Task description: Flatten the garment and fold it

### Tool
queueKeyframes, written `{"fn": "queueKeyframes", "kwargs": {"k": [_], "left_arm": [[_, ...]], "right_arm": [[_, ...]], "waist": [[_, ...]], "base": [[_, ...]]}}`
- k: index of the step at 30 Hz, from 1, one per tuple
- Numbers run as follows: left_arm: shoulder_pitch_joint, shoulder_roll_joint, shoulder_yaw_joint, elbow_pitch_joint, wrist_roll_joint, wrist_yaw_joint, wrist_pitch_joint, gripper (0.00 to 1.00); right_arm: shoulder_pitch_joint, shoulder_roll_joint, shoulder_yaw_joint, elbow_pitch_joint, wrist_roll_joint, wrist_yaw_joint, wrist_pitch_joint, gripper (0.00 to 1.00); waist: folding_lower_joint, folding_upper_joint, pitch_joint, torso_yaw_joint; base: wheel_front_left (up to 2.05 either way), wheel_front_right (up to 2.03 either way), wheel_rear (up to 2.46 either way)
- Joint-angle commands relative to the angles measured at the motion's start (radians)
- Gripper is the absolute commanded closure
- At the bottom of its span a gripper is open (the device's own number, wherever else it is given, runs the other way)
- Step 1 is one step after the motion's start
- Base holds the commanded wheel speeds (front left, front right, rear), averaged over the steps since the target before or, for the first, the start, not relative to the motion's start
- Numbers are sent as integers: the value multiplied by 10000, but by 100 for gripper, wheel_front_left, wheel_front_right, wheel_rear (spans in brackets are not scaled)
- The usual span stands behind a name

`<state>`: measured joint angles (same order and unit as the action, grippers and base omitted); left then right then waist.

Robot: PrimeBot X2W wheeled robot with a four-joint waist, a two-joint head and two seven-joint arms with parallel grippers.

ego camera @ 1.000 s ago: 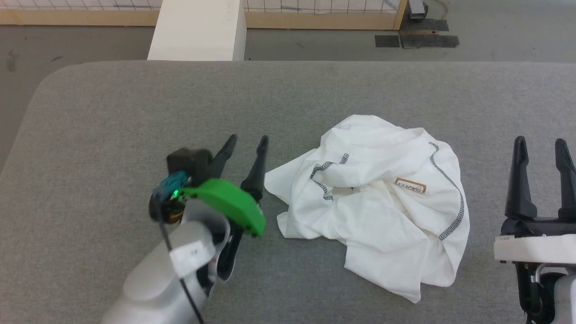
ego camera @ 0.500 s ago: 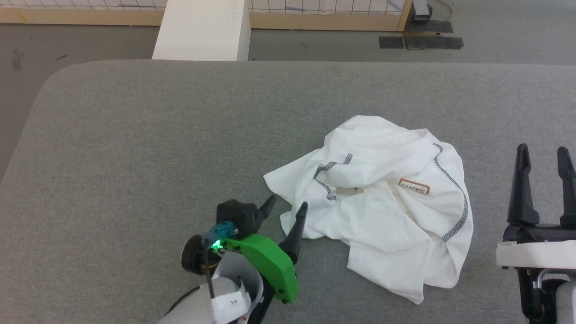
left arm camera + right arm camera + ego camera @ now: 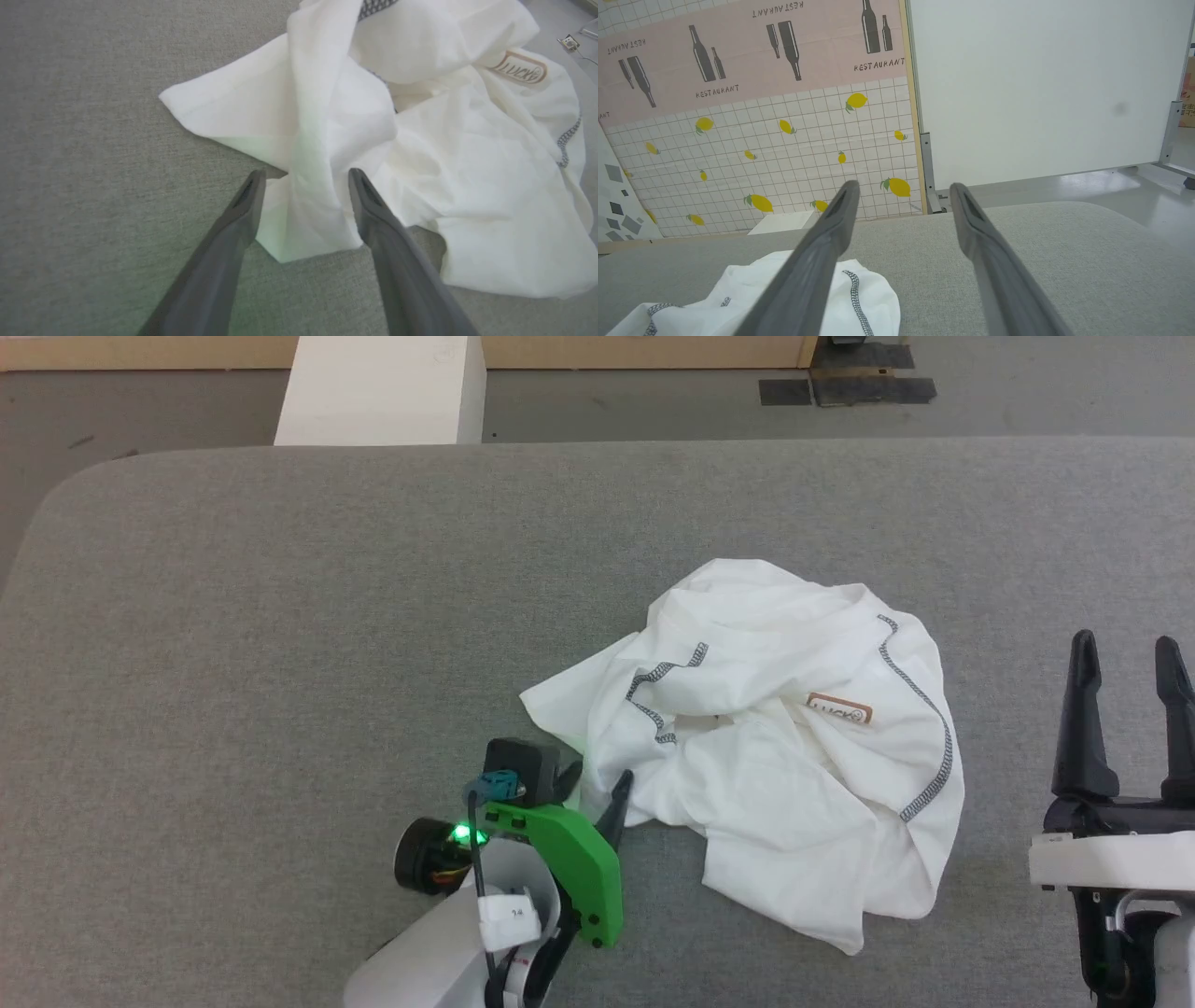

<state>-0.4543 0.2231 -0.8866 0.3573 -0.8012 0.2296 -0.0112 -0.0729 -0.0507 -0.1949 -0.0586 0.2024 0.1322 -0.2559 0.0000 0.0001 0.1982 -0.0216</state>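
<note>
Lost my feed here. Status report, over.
Left gripper open, astride edge of garment. Right gripper open, apart, right of it. Garment crumpled, unfolded. White box beyond table, not obstructing.

The crumpled white thin-fabric long-sleeved shirt lies on the grey cloth-covered table, right of its middle. The dark two-fingered left gripper sits at the shirt's near-left edge, its spread fingers either side of a fold. The right gripper stands well apart to the shirt's right. A white rectangular box stands behind the table's far edge, toward the left.
</note>
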Motion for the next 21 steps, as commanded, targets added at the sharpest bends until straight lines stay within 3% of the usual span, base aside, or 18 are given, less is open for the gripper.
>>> {"fn": "queueKeyframes", "kwargs": {"k": [1,6,10,14,18,21], "left_arm": [[-199,-50,13,26,-109,-150,-81,100],[-187,236,420,-665,-305,-191,-398,100],[106,807,880,-2049,-682,-39,-265,100],[688,1829,1313,-4102,-1186,240,357,100],[1529,3408,1969,-5984,-1419,1046,967,100],[2087,4366,2439,-6573,-1479,1508,1133,100]], "right_arm": [[-131,5,-46,17,78,-15,-59,0],[-30,5,-156,49,70,-15,-59,0],[23,5,-140,62,83,-15,-59,0],[69,5,-110,63,100,-15,-59,0],[134,5,-101,27,122,-15,-59,0],[167,5,-124,23,115,-15,-59,0]], "waist": [[0,-1,11,-25],[0,-1,-141,55],[0,-1,-273,155],[0,-1,-342,233],[0,-1,-332,302],[0,-1,-276,364]], "base": [[0,0,0],[0,0,0],[0,0,0],[0,0,0],[0,0,0],[0,0,0]]}}
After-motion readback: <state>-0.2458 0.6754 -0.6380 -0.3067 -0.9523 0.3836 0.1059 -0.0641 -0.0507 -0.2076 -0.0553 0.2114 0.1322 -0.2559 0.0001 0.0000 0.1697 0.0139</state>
